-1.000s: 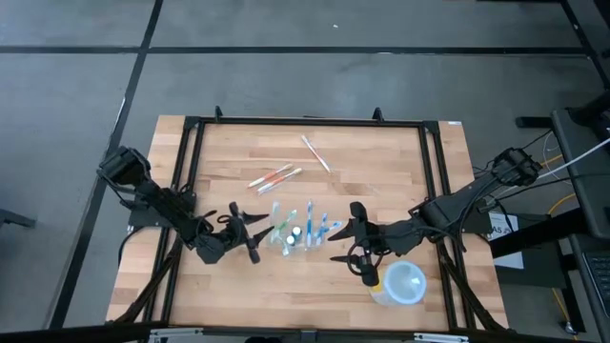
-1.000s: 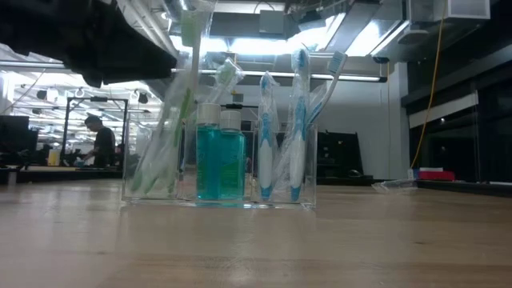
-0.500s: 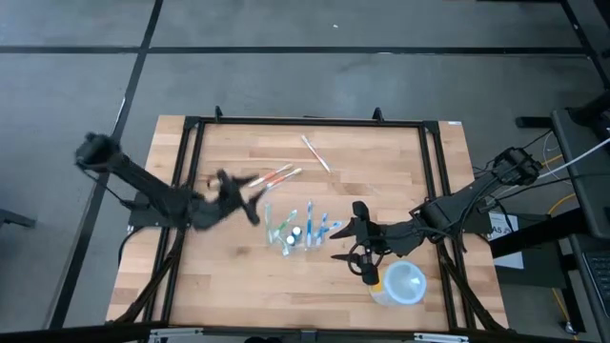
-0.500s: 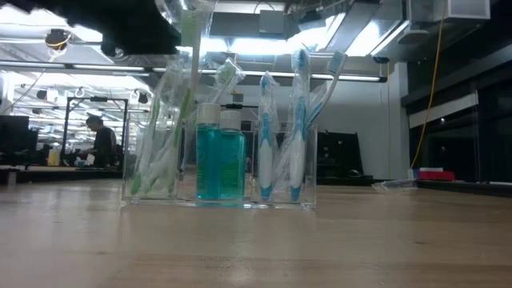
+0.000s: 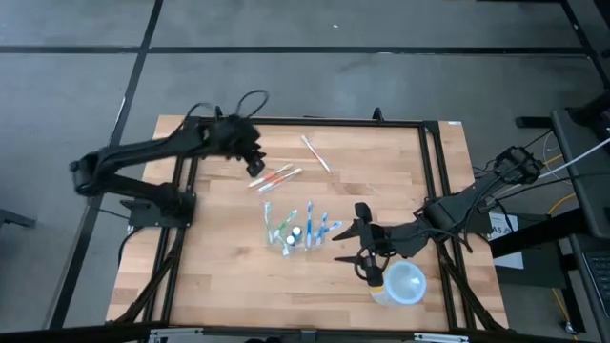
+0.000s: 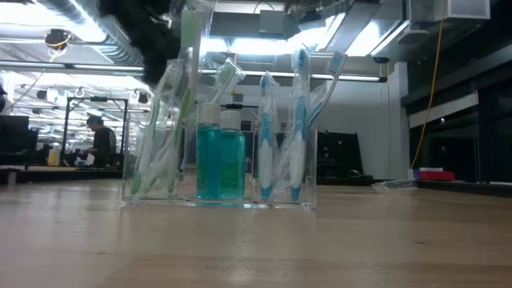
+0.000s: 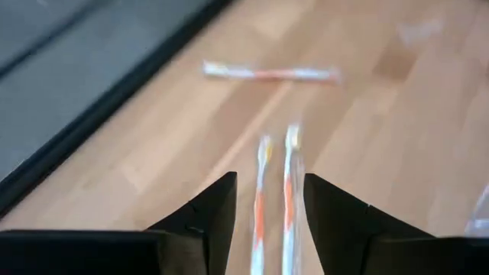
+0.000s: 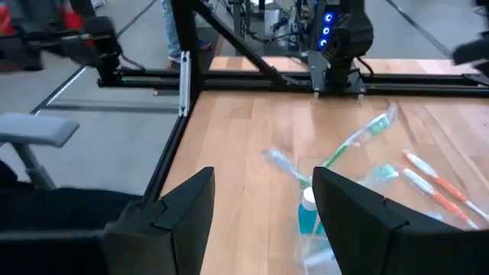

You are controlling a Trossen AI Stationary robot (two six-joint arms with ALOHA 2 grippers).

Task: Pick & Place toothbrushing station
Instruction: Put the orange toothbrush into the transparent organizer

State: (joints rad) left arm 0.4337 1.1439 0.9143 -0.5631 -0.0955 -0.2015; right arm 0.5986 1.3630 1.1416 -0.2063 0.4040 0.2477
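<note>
The clear plastic holder (image 5: 297, 229) stands on its base mid-table, filled with green and blue toothbrushes and two blue bottles; the low view shows it upright (image 6: 218, 164). My left gripper (image 5: 255, 164) is open and empty above the table's far left part, over two orange toothbrushes (image 7: 258, 214) that lie beyond its fingers. My right gripper (image 5: 341, 245) is open and empty just to the right of the holder, which shows ahead of its fingers in the right wrist view (image 8: 317, 221).
The two orange toothbrushes (image 5: 276, 177) and a third orange one (image 5: 315, 152) lie flat on the far part of the table. A round white container (image 5: 400, 283) stands near the front right, beside my right gripper. A black frame (image 5: 305, 122) runs round the table.
My left gripper has swung away from the holder's left side, up and toward the table's far edge, and now hangs over the orange toothbrushes. The holder and my right gripper have stayed where they were.
</note>
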